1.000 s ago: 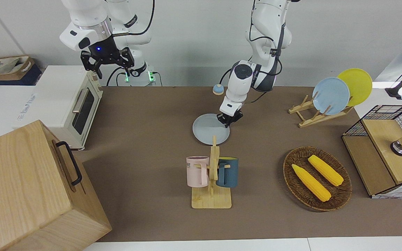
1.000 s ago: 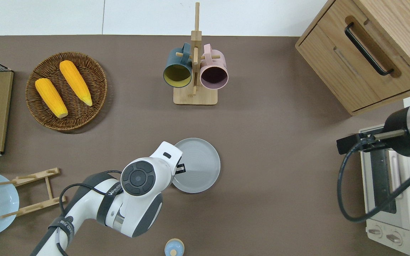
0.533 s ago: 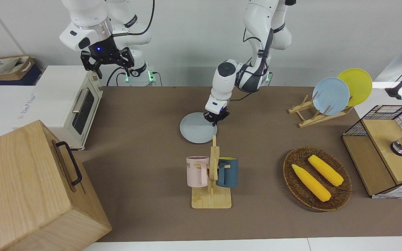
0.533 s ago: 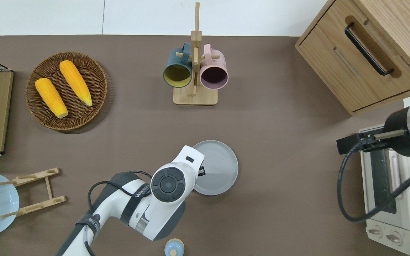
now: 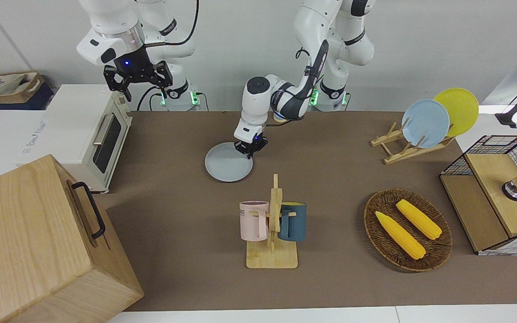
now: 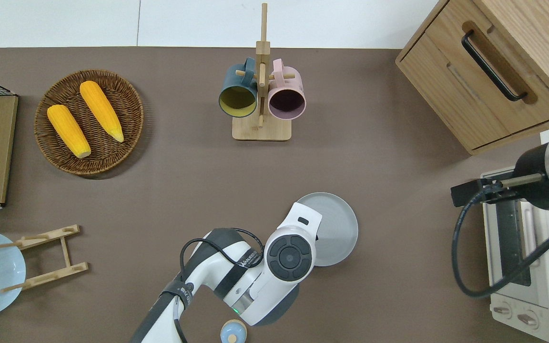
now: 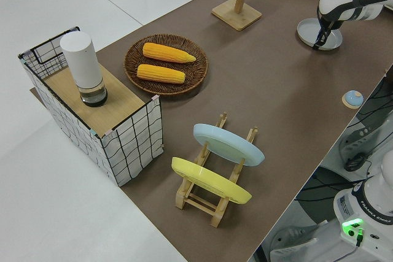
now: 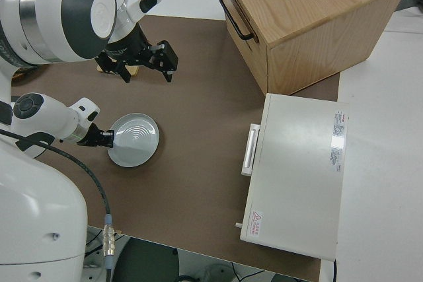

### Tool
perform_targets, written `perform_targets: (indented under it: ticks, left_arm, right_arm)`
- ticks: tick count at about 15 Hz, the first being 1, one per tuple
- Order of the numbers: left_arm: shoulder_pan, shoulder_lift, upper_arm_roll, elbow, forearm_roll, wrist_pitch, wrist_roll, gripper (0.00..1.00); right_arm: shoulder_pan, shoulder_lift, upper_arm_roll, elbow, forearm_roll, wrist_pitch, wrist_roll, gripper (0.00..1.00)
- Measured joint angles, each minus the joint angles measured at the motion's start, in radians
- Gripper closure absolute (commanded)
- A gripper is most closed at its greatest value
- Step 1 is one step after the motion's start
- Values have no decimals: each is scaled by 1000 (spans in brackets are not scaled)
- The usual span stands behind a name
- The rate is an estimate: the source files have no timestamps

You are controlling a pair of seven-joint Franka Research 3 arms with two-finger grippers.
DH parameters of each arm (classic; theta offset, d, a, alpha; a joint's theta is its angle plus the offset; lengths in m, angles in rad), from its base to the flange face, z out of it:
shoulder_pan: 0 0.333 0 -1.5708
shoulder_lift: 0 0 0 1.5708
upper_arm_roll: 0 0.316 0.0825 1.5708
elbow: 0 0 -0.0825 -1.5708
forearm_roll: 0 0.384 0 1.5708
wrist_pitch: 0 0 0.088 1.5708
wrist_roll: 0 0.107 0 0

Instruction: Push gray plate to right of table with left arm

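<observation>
The right arm [image 5: 119, 36] was parked, its gripper [image 5: 138, 80] with fingers spread apart. A wooden cabinet [image 5: 38, 242] and a white toaster oven [image 5: 83, 134] stood at that arm's end of the counter [image 5: 173, 215]. The gray plate [image 5: 228, 168] lay flat on the counter, near the middle of its length and a little toward the right arm's end, nearer to the robots than the mug rack [image 5: 273, 233] with its pink mug [image 5: 253, 220] and blue mug [image 5: 292, 221]. The left arm [image 5: 285, 96] reached low over the counter, its gripper [image 5: 250, 148] down at the plate's rim on the side toward the left arm's end; its fingers were together. A small blue bell [image 6: 233, 331] sat near the robots' edge. Toward the left arm's end were a wicker basket [image 5: 375, 229] holding two corn cobs [image 5: 400, 235], a wooden rack [image 5: 397, 146] with a sky-blue plate [image 5: 425, 123] and a yellow plate [image 5: 460, 107], and a wire crate [image 5: 505, 157].
</observation>
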Motion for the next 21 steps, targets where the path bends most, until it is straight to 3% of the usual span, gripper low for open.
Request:
perform_targets:
  ticks: [1, 2, 4, 9, 12, 16, 18, 21]
  left_arm:
    - [-7, 10, -1, 16, 14, -10, -17, 779]
    - [-10, 15, -1, 25, 20, -17, -24, 306]
    - [-11, 33, -1, 41, 20, -32, -25, 48]
    - [-10, 47, 17, 136, 25, -191, -9, 9]
    - [32, 3, 35, 176, 26, -276, 70, 9]
    - [174, -98, 42, 256, 26, -463, 265, 13]
    - [254, -114, 44, 358, 26, -579, 377, 13]
    - [388, -114, 46, 424, 26, -659, 539, 9]
  right_arm:
    - [0, 0, 0, 0, 0, 0, 0, 17]
    - [0, 0, 0, 0, 0, 0, 0, 17]
    - [0, 0, 0, 0, 0, 0, 0, 17]
    - [0, 0, 0, 0, 0, 0, 0, 17]
    - [0, 0, 0, 0, 0, 0, 0, 17]
    - [0, 0, 0, 0, 0, 0, 0, 17]
    - [0, 0, 0, 0, 0, 0, 0, 17]
    - [0, 0, 0, 0, 0, 0, 0, 17]
